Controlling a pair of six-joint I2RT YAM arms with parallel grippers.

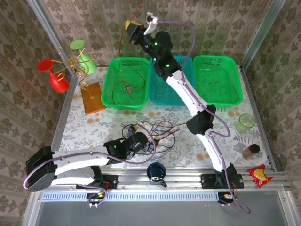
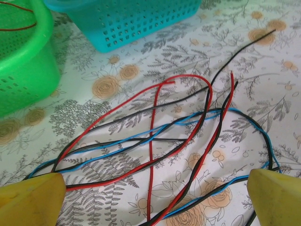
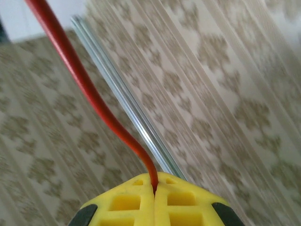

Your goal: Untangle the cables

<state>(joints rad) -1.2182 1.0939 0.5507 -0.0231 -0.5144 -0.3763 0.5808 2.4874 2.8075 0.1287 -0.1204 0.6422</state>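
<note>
A tangle of red, blue and black cables (image 1: pixel 157 129) lies on the floral table in front of the baskets. My left gripper (image 1: pixel 144 137) hovers low over its near side. In the left wrist view, my left gripper (image 2: pixel 155 200) is open, its yellow fingertips (image 2: pixel 33 200) wide apart with the crossed cables (image 2: pixel 178 136) lying between and beyond them. My right gripper (image 1: pixel 133 26) is raised high at the back, shut on one red cable (image 1: pixel 119 52) that hangs down into the left green basket (image 1: pixel 109 82). In the right wrist view, the red cable (image 3: pixel 89 92) leaves the shut gripper (image 3: pixel 154 186).
A teal basket (image 1: pixel 167 89) and a second green basket (image 1: pixel 217 77) stand beside the left one. A gold wire stand with red and green cups (image 1: pixel 70 66) is at the back left. A green cup (image 1: pixel 245 122), snack bag (image 1: pixel 260 175) and dark mug (image 1: pixel 155 172) sit nearer.
</note>
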